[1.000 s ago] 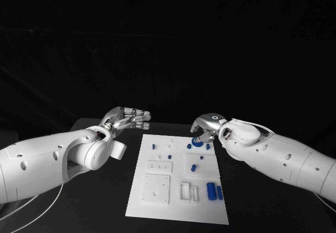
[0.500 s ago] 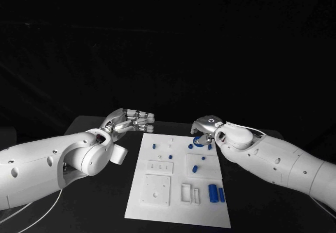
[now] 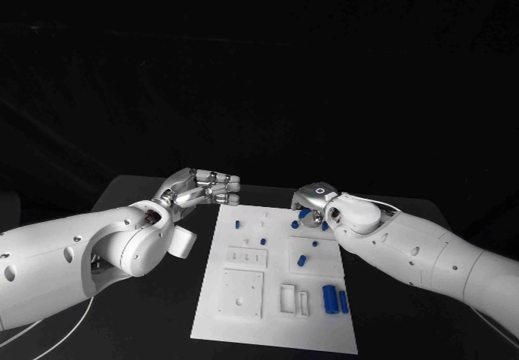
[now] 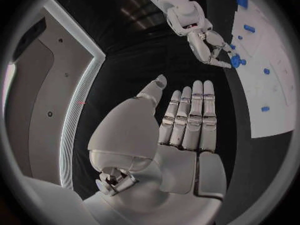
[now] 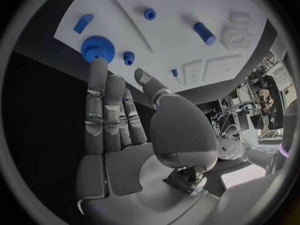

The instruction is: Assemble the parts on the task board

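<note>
Task board flat in the middle of the black bench, long side running away from the robot. Blue parts scattered over its far and right areas: two cylinders side by side near the right edge, a short peg farther up. Blue gear lying at the board's far right corner, teeth visible round its rim. Right hand above that corner, released and grasping nothing, fingers straight and close together, one fingertip at the gear's rim; contact cannot be told. Left hand off the board's far left corner, released too, fingers extended side by side, holding nothing.
</note>
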Controlling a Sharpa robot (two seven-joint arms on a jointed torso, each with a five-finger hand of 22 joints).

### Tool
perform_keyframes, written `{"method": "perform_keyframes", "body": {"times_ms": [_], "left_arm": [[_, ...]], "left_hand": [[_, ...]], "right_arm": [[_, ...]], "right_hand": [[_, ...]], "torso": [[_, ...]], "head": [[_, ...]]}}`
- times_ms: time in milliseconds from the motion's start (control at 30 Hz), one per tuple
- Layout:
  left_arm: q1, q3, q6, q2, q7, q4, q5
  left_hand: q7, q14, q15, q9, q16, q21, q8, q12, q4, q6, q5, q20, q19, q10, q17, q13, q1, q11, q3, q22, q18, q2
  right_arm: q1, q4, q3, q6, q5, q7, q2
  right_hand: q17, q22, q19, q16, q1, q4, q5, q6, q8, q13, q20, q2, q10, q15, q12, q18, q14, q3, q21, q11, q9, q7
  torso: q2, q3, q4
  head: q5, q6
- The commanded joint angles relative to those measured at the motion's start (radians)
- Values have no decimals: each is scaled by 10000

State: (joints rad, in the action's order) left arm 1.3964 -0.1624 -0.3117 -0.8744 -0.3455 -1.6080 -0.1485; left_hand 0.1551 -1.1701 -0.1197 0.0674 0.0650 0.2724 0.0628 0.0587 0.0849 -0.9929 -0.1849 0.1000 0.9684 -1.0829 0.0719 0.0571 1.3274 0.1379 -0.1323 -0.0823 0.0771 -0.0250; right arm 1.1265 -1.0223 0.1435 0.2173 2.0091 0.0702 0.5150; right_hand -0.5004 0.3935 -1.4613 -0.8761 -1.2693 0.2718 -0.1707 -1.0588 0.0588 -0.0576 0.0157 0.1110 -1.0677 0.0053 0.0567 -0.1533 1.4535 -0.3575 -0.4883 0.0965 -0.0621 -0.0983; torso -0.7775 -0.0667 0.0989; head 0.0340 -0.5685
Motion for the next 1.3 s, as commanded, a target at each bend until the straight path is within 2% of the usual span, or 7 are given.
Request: {"method": "perform_keyframes", "body": {"times_ms": [33, 200, 467, 633, 967, 1167, 1300], "left_arm": [[29, 12, 166, -9, -122, -59, 7], [40, 19, 167, -20, -113, -94, 27], [57, 26, 178, -31, -92, -126, 37], [61, 27, 185, -38, -50, -128, 39], [63, 28, 195, -37, 5, -117, 39], [64, 28, 200, -36, 27, -119, 39], [68, 28, 201, -42, 46, -125, 39]], "left_hand": [[4, 43, 0, -8, -4, -36, 1, 10, 10, 86, 61, 56, 28, 47, -17, 15, -22, 40, 50, 8, -41, 95], [6, 57, -6, -8, -3, -51, 1, 12, 3, 90, 67, 66, 30, 67, -15, 16, -24, 44, 74, 27, -36, 92], [6, 57, -6, -8, -3, -51, 1, 12, 3, 90, 67, 66, 30, 67, -15, 16, -24, 44, 74, 27, -36, 92], [12, 70, -13, -7, -4, -74, 2, 11, -4, 99, 85, 74, 38, 86, -14, 16, -21, 52, 113, 51, -30, 93], [15, 76, -16, -7, -2, -82, 1, 13, -16, 105, 93, 79, 39, 98, -14, 17, -27, 57, 130, 56, -30, 92], [14, 70, -15, -6, 0, -95, 4, 14, -32, 104, 116, 80, 49, 102, -11, 17, -16, 57, 156, 62, -27, 96], [14, 70, -15, -6, 0, -95, 4, 14, -32, 104, 116, 80, 49, 102, -11, 17, -16, 57, 156, 62, -27, 96]], "right_arm": [[-32, 123, 4, -25, 216, -17, -75], [-74, 262, 4, -33, 217, -50, -154], [-144, 462, 4, -18, 218, -114, -263], [-165, 553, 4, 15, 252, -115, -305], [-187, 633, 4, 52, 247, -211, -361], [-198, 669, 4, 58, 201, -279, -391], [-201, 693, 4, 72, 164, -311, -402]], "right_hand": [[14, 123, -34, -53, -91, -5, 131, 143, 27, 0, 10, 61, 100, -24, 12, -95, -57, -183, -16, -19, 2, 53], [15, 287, -12, -87, -123, -19, 177, 152, 25, 0, 3, 84, 111, -20, 11, -101, -65, -256, -30, -16, 3, 58], [12, 353, -13, -112, -98, -42, 190, 118, 27, 0, 9, 65, 92, -28, 12, -96, -66, -271, -10, -29, 2, 48], [0, 442, -27, -157, -56, -28, 273, 60, 28, -1, 12, 38, 25, -30, 12, -97, -71, -411, 13, -34, 1, 36], [-22, 686, -36, -258, 156, -24, 374, -86, 29, -1, 26, -8, -241, -32, 10, -89, -95, -872, 72, -28, -1, 13], [-43, 815, -35, -316, 294, -83, 483, -182, 25, -2, 40, -94, -491, -43, 6, -79, -112, -1256, 90, -31, -1, -26], [-56, 958, -18, -353, 392, -186, 736, -188, 29, -2, 65, -155, -680, -70, 7, -61, -124, -1883, 70, -66, -3, -56]], "torso": [[-107, -38, 20], [-191, -59, 37], [-305, -68, 52], [-378, -87, 31], [-485, -110, 16], [-551, -144, 64], [-592, -169, 78]], "head": [[38, 44], [44, 73], [92, 107], [109, 133], [140, 175], [162, 246], [185, 274]]}}
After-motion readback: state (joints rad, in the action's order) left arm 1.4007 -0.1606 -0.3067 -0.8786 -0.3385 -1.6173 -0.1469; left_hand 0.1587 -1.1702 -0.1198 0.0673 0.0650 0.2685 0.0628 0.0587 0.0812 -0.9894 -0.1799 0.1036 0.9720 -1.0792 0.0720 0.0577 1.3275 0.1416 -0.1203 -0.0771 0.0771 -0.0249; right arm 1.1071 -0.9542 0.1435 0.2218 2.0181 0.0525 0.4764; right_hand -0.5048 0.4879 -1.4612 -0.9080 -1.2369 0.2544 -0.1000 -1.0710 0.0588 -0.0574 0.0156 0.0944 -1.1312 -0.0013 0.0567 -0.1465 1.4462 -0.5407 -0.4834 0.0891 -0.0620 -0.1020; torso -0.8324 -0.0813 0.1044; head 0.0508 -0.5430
